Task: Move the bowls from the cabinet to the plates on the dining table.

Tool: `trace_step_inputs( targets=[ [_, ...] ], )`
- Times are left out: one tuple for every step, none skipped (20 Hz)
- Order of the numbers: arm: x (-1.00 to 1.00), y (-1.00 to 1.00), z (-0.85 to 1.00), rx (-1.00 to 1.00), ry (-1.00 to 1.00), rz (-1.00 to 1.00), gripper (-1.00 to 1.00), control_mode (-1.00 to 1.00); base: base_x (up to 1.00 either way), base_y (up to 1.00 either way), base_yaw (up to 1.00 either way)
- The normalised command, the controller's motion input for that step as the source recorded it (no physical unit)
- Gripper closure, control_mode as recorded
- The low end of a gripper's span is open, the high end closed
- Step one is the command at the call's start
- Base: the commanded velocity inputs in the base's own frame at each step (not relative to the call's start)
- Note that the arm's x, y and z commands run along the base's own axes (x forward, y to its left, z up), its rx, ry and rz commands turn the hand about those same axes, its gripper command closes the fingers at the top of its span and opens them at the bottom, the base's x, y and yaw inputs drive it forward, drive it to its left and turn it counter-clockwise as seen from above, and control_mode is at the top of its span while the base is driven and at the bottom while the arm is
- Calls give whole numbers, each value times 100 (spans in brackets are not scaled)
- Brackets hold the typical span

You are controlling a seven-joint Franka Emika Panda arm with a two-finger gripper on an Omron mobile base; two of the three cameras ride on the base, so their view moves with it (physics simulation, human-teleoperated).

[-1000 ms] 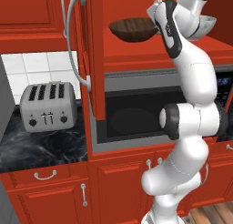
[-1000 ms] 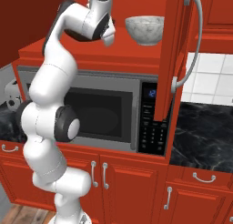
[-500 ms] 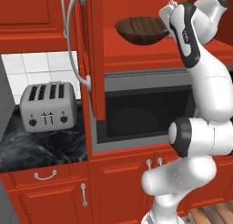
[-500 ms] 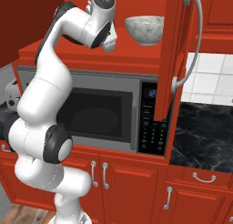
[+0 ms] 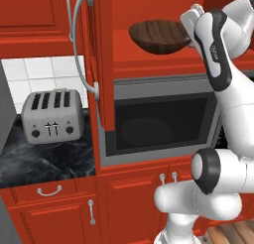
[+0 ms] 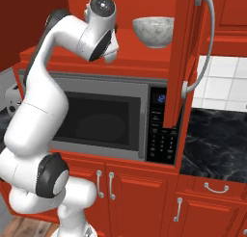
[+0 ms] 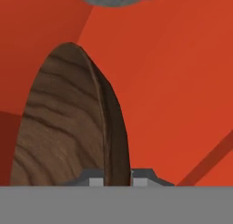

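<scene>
The gripper [image 7: 117, 176] pinches the rigid wooden bowl [image 5: 159, 36] at its thin rim; smooth, probably light, it may slip.

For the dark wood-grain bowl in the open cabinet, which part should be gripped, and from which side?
Grip the thin rim of the wood-grain bowl on its open-front side, one finger inside and one outside. The bowl is wide and shallow, so only the rim fits. The end effector already straddles the rim there.
</scene>
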Motion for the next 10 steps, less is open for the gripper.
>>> trace_step_inputs(
  targets=[
    [-76, 0, 7, 1, 0, -2, 100, -100, 0, 0, 0],
    [-79, -1, 6, 1, 0, -2, 100, -100, 0, 0, 0],
    [-80, 0, 7, 1, 0, -2, 100, -100, 0, 0, 0],
    [-85, -2, 9, 2, 0, -2, 100, -100, 0, 0, 0],
    [-86, -1, 10, 2, 0, -2, 100, -100, 0, 0, 0],
    [-85, -1, 9, 2, 0, -2, 100, -100, 0, 0, 0],
    [-86, 0, 8, 3, 0, -2, 100, -100, 0, 0, 0],
    [-86, 0, 6, 3, 0, -2, 100, -100, 0, 0, 0],
    [-84, 0, 6, 3, 0, -1, 100, -100, 0, 0, 0],
    [-81, -5, 7, 5, 0, -1, 100, -100, 0, 0, 0]
  ],
)
